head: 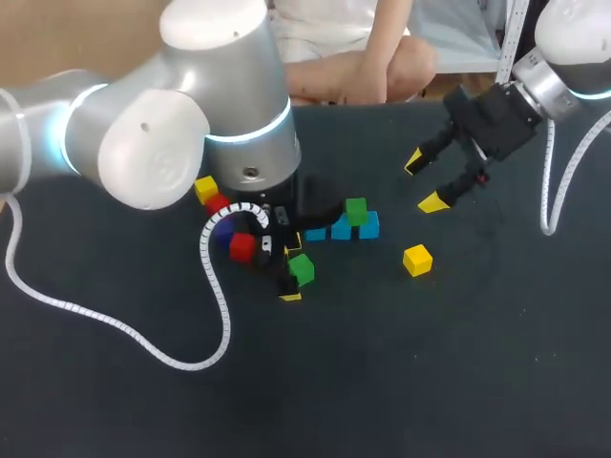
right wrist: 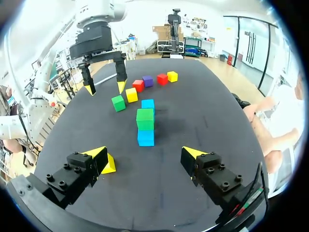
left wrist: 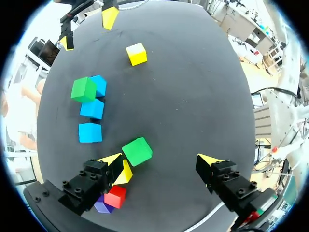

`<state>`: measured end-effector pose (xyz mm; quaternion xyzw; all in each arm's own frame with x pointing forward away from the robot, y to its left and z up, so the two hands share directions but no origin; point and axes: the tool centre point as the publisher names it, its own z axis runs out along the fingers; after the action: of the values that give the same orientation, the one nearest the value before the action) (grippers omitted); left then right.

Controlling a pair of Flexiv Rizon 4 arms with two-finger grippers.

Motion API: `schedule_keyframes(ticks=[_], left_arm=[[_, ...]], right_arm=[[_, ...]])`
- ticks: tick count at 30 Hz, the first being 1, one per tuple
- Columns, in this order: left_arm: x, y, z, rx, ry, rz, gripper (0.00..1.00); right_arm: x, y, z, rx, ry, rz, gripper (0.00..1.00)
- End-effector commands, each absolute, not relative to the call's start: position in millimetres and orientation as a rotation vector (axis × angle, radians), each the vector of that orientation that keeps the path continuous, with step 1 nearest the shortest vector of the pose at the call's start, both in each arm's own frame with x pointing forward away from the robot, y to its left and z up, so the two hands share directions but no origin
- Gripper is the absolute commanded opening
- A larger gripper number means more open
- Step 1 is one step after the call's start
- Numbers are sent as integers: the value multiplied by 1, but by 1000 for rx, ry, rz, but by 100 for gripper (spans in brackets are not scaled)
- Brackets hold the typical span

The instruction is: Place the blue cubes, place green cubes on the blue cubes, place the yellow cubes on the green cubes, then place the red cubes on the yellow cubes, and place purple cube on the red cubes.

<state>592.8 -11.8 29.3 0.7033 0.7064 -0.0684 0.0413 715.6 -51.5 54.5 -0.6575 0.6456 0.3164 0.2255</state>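
From the head camera, the row of three blue cubes [head: 341, 229] lay near the middle of the black table [head: 449, 382]. Its long axis ran across my view, and a stacked green cube [head: 356, 210] sat across the two at the end nearer my right arm. My left gripper [head: 291, 270] was low at the row's other end, jaws released, with a loose green cube [head: 302, 269] between the fingers. Past it a near red cube [head: 242, 247], a purple cube [head: 224, 229], a far red cube [head: 218, 203] and a far yellow cube [head: 205, 188] lay in a line, partly hidden by the left arm. A lone yellow cube [head: 417, 260] sat apart to the right, and my right gripper [head: 425, 182] hung spread wide, grasping nothing. Through the left wrist camera, the loose green cube [left wrist: 137, 151] was turned at an angle to the fingers, just beside one and well apart from the other. Outside that nearer finger I saw a third yellow cube [left wrist: 124, 174], then the near red cube [left wrist: 115, 196] and the purple cube [left wrist: 103, 206]. Through the right wrist camera, the row pointed straight away ahead of my spread fingers, with the stacked green cube [right wrist: 145, 118] across its two nearest blocks. The lone yellow cube [right wrist: 108, 165] lay just beside one finger, and the left gripper [right wrist: 105, 88] stood beyond.
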Motion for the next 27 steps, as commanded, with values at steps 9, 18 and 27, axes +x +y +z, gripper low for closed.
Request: schedule_keyframes(ticks=[9, 18, 27], left_arm=[[606, -30, 22, 2191, 2200, -206, 100], [604, -28, 14, 2143, 2277, -206, 100], [600, -25, 12, 2115, 2334, -151, 100]], right_arm=[[715, -52, 55, -1811, 1781, 869, 100], [715, -52, 55, -1811, 1781, 869, 100], [715, -52, 55, -1811, 1781, 869, 100]])
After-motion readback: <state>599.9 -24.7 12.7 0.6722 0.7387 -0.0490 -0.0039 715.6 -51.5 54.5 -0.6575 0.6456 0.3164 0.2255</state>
